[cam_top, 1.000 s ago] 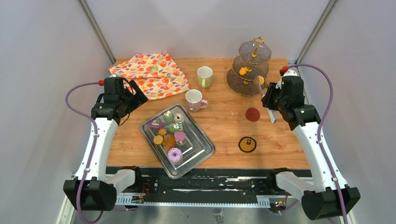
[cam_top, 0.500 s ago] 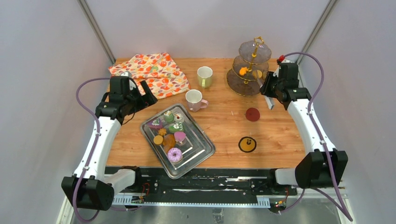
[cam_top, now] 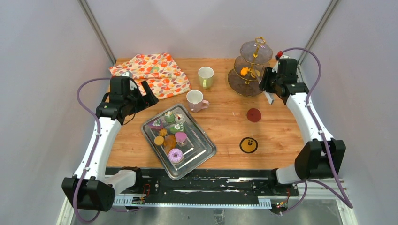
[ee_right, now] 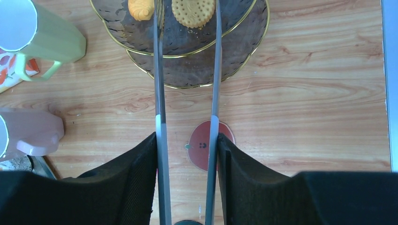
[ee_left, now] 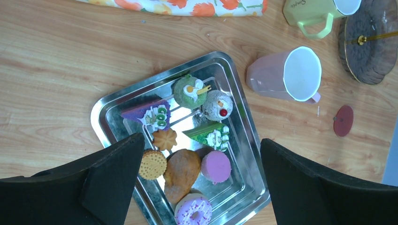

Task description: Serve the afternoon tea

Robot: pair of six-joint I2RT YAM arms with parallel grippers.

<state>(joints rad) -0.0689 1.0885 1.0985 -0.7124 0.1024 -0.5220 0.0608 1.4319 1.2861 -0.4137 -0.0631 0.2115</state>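
Observation:
Several pastries lie on a metal tray (cam_top: 206,153), among them a pink-iced donut (cam_top: 175,155) and, in the left wrist view, a donut (ee_left: 193,210), round cookie (ee_left: 153,164), purple cake (ee_left: 151,113) and green cake (ee_left: 209,135). My left gripper (cam_top: 146,96) is open and empty above the tray (ee_left: 104,108). My right gripper (cam_top: 268,90) is shut on metal tongs (ee_right: 159,93) that reach over the tiered stand (cam_top: 248,83). A cookie (ee_right: 193,11) and an orange pastry (ee_right: 141,8) lie on a tier between and beside the blades. The pink mug (cam_top: 195,100) and green mug (cam_top: 205,77) stand on the table.
An orange floral cloth (cam_top: 152,75) lies at the back left. A red apple coaster (cam_top: 254,115) and a yellow smiley coaster (cam_top: 248,145) lie right of the tray. The red coaster (ee_right: 204,150) is under my right gripper (ee_right: 187,137).
My right arm has carried the tongs back toward the tiered stand. My left arm shifted right toward the tray, then held still.

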